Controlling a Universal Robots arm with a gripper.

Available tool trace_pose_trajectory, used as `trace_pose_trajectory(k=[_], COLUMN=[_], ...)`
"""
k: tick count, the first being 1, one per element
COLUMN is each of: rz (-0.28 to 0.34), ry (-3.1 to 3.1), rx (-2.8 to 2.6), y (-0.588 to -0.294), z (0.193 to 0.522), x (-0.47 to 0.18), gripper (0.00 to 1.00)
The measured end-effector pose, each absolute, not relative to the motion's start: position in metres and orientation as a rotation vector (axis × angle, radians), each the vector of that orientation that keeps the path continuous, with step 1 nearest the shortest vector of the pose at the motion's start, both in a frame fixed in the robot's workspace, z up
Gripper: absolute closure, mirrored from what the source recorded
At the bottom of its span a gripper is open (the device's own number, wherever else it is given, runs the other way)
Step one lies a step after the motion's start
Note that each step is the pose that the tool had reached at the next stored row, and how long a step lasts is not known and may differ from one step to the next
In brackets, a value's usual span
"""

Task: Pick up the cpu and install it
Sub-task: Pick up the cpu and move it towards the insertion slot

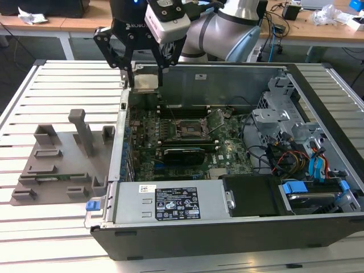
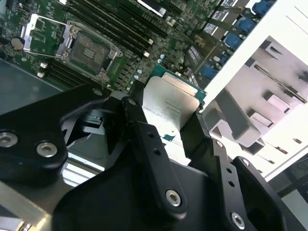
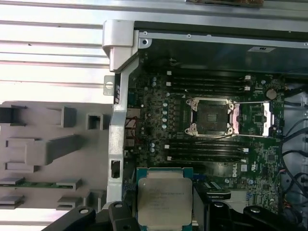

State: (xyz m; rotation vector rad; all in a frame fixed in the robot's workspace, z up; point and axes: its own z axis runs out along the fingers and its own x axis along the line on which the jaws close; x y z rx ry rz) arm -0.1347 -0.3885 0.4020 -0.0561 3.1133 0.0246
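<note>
Exterior view shows the gripper (image 1: pixel 145 79) clamped on the one cpu (image 1: pixel 145 83) by opposite edges, flat and pale side up above the open computer case (image 1: pixel 239 77), probably to keep it level; one socket (image 3: pixel 210 115) lies unlatched and bare, well apart from the cpu.

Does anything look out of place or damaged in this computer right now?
Nothing looks damaged or spilled. The end effector holds the cpu above the open computer case, and the empty socket has its retaining frame swung open.
</note>
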Motion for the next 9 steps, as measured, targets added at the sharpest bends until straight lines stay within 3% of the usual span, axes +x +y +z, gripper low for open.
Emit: trace_pose_trajectory(k=[9], rz=[0.025], ry=[3.113], rx=[-0.056], y=[-0.387], z=[0.401], x=[-0.118], gripper=[0.45])
